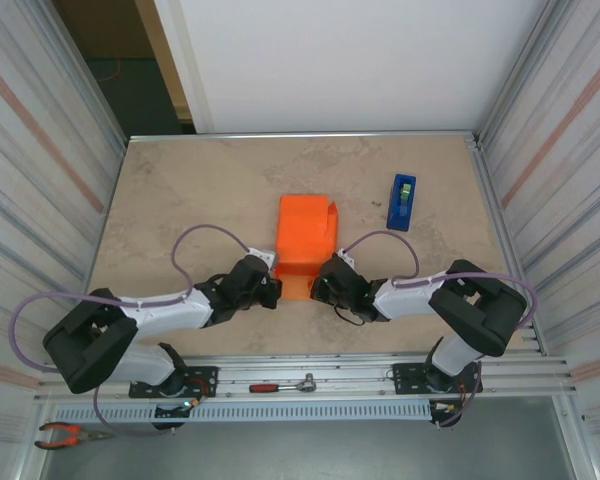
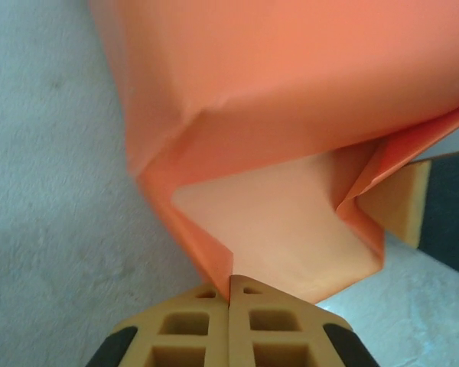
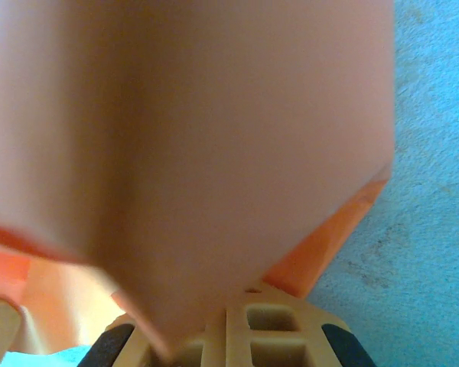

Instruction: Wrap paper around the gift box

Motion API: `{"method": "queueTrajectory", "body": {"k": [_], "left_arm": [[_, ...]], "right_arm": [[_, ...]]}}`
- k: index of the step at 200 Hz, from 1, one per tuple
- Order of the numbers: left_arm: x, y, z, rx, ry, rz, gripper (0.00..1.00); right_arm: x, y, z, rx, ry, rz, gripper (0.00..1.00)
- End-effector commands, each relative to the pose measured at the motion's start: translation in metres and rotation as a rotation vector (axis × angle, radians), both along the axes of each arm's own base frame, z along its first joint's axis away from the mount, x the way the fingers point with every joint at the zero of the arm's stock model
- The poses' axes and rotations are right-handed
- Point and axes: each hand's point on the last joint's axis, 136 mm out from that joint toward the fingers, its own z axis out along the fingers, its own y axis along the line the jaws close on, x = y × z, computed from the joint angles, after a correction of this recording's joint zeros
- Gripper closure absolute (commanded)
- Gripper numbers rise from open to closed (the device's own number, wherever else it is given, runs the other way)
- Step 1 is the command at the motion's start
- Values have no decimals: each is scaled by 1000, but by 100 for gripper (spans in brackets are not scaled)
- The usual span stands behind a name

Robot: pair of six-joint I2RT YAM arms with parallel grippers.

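Note:
The orange paper [image 1: 305,232] lies folded into a boxy bundle at the table's middle, and the gift box is hidden under it. Its near end is an open flap with creased corners. My left gripper [image 1: 273,291] sits at the flap's left corner. In the left wrist view the left gripper [image 2: 229,286] is shut, with a thin edge of the paper [image 2: 291,115] pinched between its tan fingers. My right gripper [image 1: 318,283] is at the flap's right corner. Close up, the right gripper [image 3: 226,312] is shut on the paper [image 3: 199,153], which drapes over its left finger.
A blue tape dispenser [image 1: 402,202] stands to the right of the bundle. A red-handled tool [image 1: 280,386] lies on the front rail, with pliers [image 1: 65,434] at the bottom left. Metal walls close in both sides. The right gripper's tan finger [image 2: 402,202] shows beside the flap.

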Motion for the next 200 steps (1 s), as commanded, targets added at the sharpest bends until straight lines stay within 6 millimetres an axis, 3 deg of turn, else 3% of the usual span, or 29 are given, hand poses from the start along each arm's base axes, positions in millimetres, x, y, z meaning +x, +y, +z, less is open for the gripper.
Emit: {"method": "queueTrajectory", "body": {"k": [1,51,108,125,139,176,200], "left_arm": [[6,-14,20,-27,-46,-40,100],[10,-27,32,-133,-32,-16,100],[19,-49,25,-260,2,15,100],[20,-52,18,-262,8,18,77],[20,-51,13,-257,12,21,64],[18,-47,6,-231,4,19,52],[15,-43,16,-216,-19,-6,44]], "right_arm": [[-13,-12,-21,-55,61,-6,100],[-15,-12,-25,-63,70,-4,100],[-18,-10,-28,-68,78,0,100],[-18,-9,-28,-67,76,3,100],[-19,-9,-28,-69,77,5,100],[-18,-5,-25,-60,74,13,100],[-18,-5,-18,-60,65,17,100]]}}
